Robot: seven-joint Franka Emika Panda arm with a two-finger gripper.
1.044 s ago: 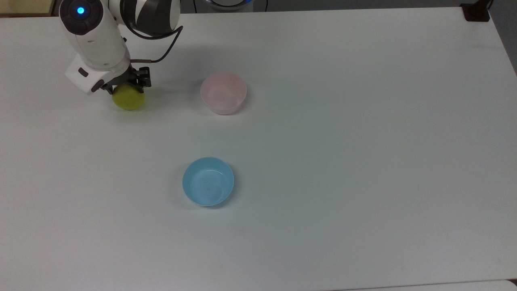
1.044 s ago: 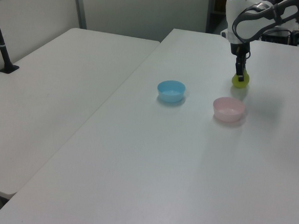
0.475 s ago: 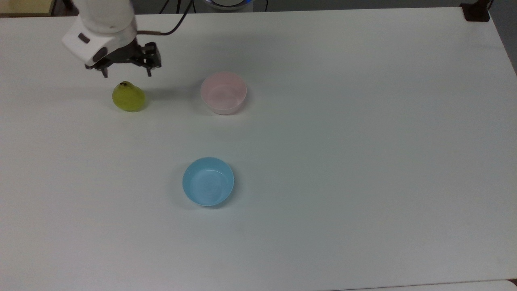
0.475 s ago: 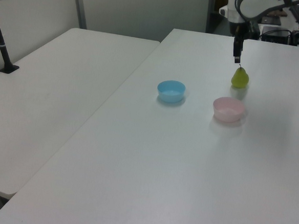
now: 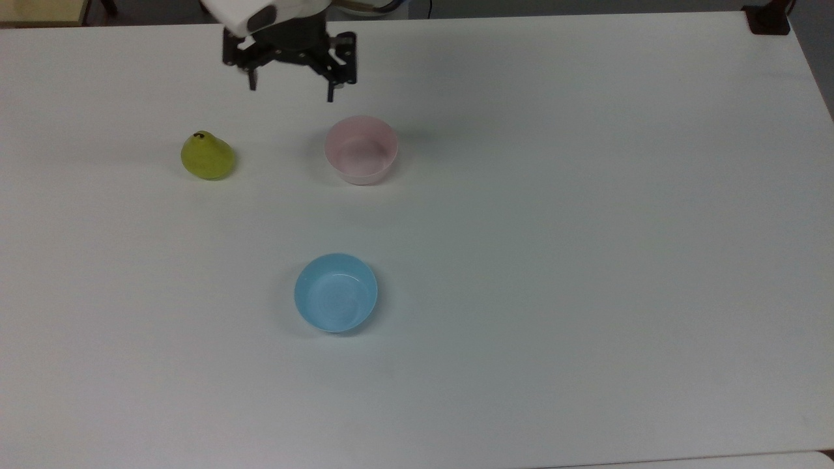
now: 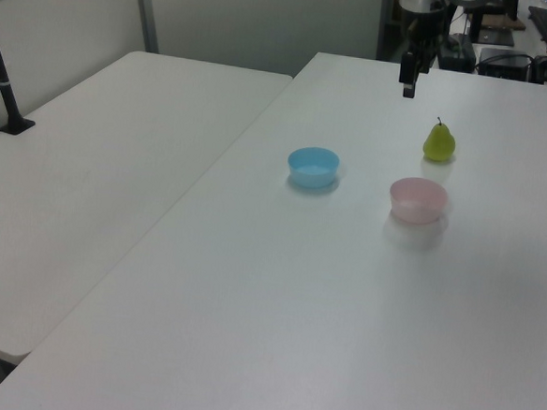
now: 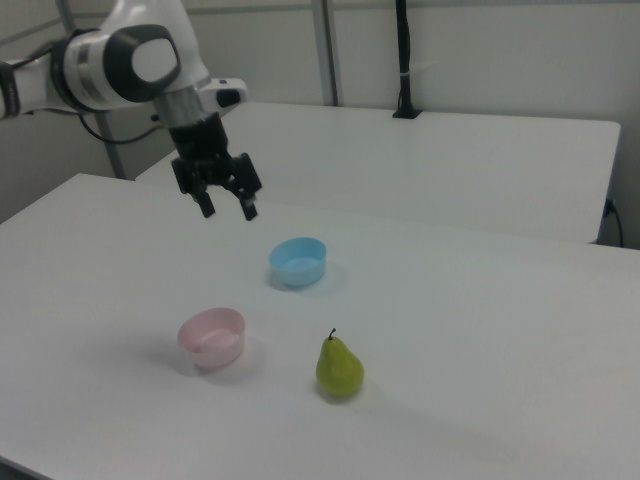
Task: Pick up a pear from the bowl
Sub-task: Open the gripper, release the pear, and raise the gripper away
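Since half a second ago the end effector (image 5: 290,85) has swung away from the pear (image 5: 207,156) toward the top view's right and now hangs just beyond the far rim of the bowl (image 5: 361,150), its two fingers spread apart and holding nothing. From above, the pear stands upright on the desk (image 5: 554,260), well to the top view's left of the pink bowl and not in it; the bowl looks empty. A blue bowl (image 5: 336,292) sits nearer the camera, apart from both.

From the left view, the end effector (image 6: 408,86) hangs above the desk's far part, beyond the pear (image 6: 438,142), which stands behind the bowl (image 6: 418,199); the blue bowl (image 6: 313,166) lies to the left view's left.

From the right view, the end effector (image 7: 227,209) hovers high, fingers apart, above and behind the bowl (image 7: 212,338). The pear (image 7: 339,368) stands on the desk to the right view's right of it, the blue bowl (image 7: 298,261) farther back.
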